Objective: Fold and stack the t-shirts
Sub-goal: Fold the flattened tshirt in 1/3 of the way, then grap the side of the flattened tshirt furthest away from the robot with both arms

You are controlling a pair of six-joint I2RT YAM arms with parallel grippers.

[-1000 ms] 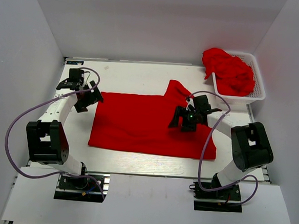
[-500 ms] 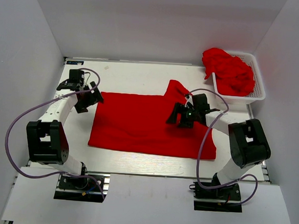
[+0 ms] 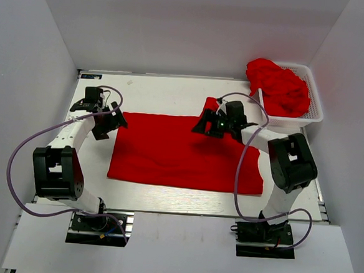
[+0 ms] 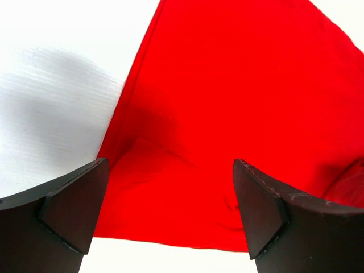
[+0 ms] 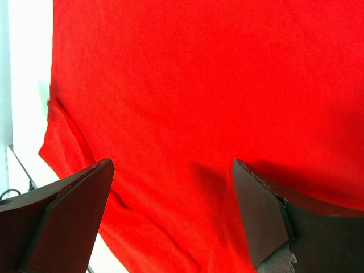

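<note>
Here, flat red t-shirt (image 3: 174,151), faintly creased.

White lattice basket (image 3: 315,104) at far right corner of white table (image 3: 166,88); plain white walls (image 3: 190,24) around.
</note>
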